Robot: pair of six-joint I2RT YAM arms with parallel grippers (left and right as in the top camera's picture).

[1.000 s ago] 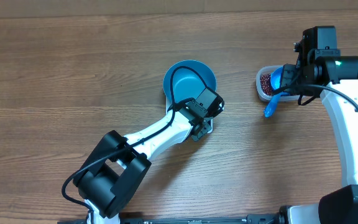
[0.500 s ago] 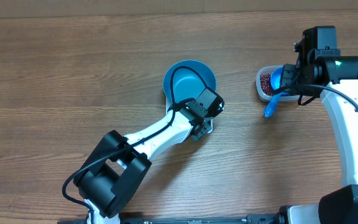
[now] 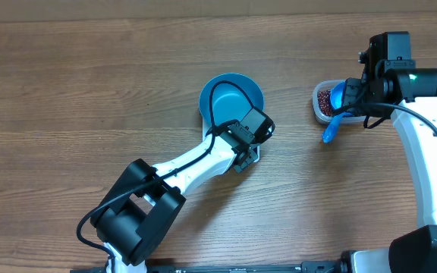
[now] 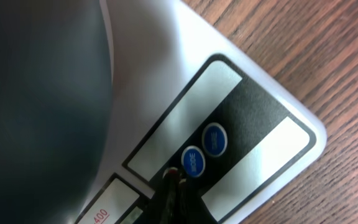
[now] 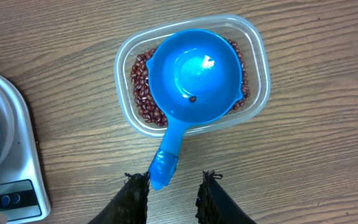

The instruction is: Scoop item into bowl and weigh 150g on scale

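One light, straight-down press seems all this step needs, lest scale [image 4: 253, 106] and bowl [image 3: 220, 97] shift: the left claw [image 4: 174, 186], clenched, has its tips down among the buttons [image 4: 193, 161] on the scale's front. The right claw [image 5: 173, 180] hangs released high above the scoop [image 5: 194, 74]. Count: one scale bearing one bowl, one scoop lying on the beans [image 5: 143, 93] in one tub [image 5: 254, 45], two claws.

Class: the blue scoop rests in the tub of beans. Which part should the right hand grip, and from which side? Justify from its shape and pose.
Grip the scoop by its handle, near the free end, coming from outside the tub. The handle is narrow and sticks out past the tub, while the wide cup sits on the beans. The open right hand lines up with it.
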